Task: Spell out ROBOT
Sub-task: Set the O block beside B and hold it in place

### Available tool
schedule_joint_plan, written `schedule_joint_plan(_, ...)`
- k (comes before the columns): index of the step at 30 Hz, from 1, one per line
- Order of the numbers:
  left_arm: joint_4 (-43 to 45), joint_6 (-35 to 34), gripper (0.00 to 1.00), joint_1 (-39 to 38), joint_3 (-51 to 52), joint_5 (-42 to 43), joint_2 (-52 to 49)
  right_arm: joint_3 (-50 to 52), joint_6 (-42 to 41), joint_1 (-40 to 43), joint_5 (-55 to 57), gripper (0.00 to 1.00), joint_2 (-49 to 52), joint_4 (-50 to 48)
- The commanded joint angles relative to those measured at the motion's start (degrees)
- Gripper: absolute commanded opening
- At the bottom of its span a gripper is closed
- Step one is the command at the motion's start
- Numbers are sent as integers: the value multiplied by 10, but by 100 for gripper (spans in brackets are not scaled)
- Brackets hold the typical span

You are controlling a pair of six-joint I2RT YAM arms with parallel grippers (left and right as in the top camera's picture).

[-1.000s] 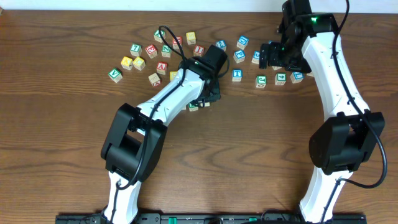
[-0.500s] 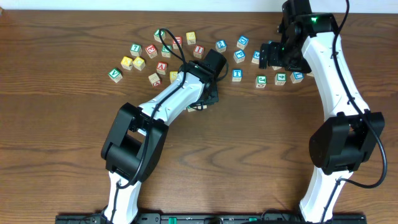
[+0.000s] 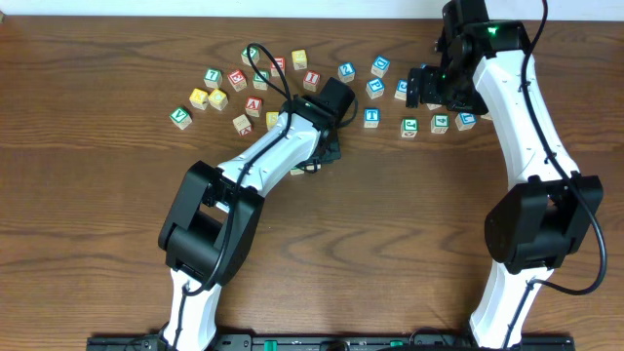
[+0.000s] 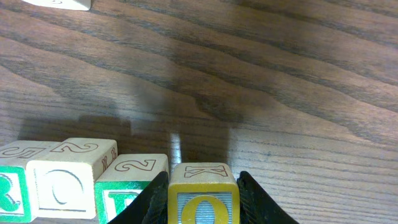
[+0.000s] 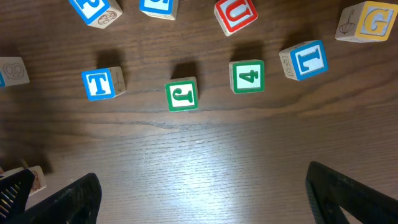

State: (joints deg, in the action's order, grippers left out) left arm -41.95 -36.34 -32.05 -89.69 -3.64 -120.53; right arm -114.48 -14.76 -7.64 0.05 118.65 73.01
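Cubes for ROBOT: green-framed R cube, pale O cube and green-framed B cube stand in a row on the bench. My left end effector grips the yellow-framed O cube just right of B. The blue T cube lies off right, near my right end effector, which is spread wide and empty.

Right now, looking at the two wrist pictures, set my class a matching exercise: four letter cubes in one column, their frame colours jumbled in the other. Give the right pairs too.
Cubes:
1. T cube
2. J cube
3. U cube
4. O cube

Frame colours:
a. red
b. yellow
c. green
d. blue

Pairs: 1-d, 2-c, 3-a, 4-b
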Motion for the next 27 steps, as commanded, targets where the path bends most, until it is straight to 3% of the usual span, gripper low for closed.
schedule_joint_plan(1, -3, -26, 31, -2, 15, -16, 7, -1, 3, -3, 9, 99, -9, 0)
schedule_joint_plan(21, 22, -25, 32, -2, 39, -16, 7, -2, 2, -3, 9, 99, -9, 0)
schedule_joint_plan(24, 22, -25, 43, -2, 39, -16, 7, -2, 2, -3, 9, 99, -9, 0)
schedule_joint_plan(27, 22, -25, 44, -2, 39, -16, 7, -2, 2, -3, 9, 99, -9, 0)
